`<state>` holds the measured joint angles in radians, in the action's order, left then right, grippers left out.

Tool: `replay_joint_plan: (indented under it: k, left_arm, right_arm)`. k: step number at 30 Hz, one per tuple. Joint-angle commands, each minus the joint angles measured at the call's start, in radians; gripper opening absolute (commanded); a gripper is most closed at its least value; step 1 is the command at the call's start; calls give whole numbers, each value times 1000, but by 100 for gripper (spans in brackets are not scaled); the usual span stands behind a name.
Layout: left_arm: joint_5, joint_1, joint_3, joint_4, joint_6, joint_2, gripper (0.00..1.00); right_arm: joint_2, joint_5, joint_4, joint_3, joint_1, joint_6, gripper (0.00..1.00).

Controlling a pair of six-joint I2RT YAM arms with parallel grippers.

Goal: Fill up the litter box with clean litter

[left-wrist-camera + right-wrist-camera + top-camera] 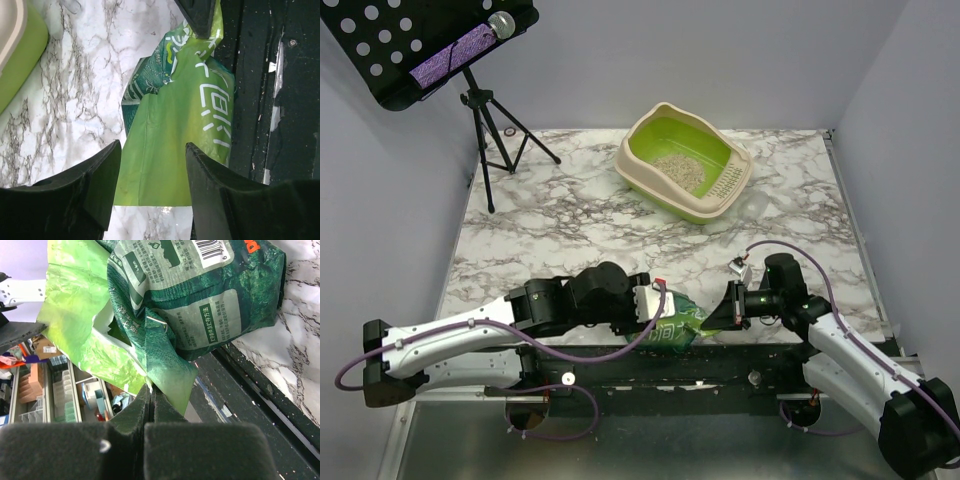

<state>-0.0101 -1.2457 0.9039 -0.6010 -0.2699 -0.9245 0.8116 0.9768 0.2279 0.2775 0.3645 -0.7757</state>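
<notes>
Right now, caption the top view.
Right gripper pinches the green bag; left gripper open at it; litter box sits beyond.

Glossy crinkled plastic bag (210, 315), smooth plastic litter box (665, 198), grainy clean litter (680, 172), marble-look table (570, 230)

Left gripper (152, 150), fingers spread, straddles green bag (185, 105).

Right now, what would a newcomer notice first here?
The crinkly green bag at the near edge of the table: the right gripper is shut on its fold, the left gripper open astride it. Farther back sits the litter box, holding only a small patch of clean litter.
</notes>
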Motion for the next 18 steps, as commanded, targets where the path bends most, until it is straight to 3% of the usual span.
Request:
replay_joint_plan:
  k: [1,18]
  left_arm:
    - [-42,-14,53,7,-11,-37,64]
    - [-111,-89,118,-109,31,-160,66]
  right_arm:
    - [12,-46,8,0,-7,32,0]
    - [0,-49,-9,-26,-7,26,0]
